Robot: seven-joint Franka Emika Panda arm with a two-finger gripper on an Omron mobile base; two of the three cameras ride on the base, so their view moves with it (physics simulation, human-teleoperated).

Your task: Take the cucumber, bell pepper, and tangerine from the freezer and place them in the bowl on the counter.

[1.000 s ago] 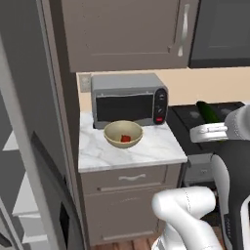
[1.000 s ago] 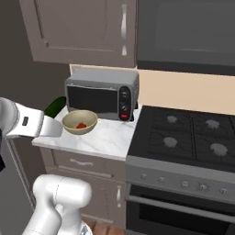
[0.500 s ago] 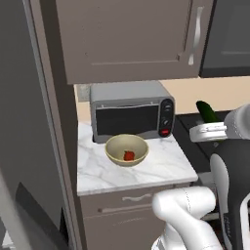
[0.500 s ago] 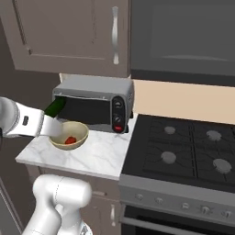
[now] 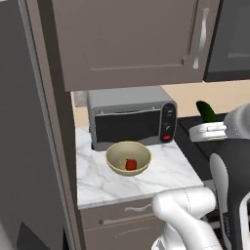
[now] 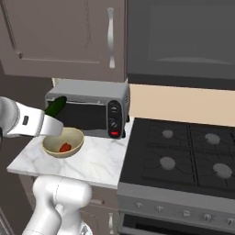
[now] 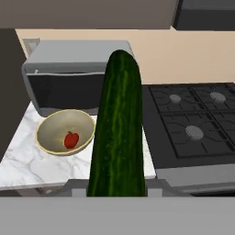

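The gripper is clamped on the cucumber, which juts out past the fingers as a long dark green shaft; in the hand view it rises up the middle of the picture, its rounded tip in front of the microwave. In the left base view the cucumber's tip sticks up above the white hand, to the right of the microwave and in the air over the edge of the black stove top. In the right base view the cucumber slants up from the hand in front of the microwave's dark door, just above the bowl. The bowl stands on the white marble counter, near the microwave's front and toward the counter's left half. The red bell pepper lies inside the bowl at its bottom. Brown wall cupboards hang above the microwave, and brown drawers sit under the counter.
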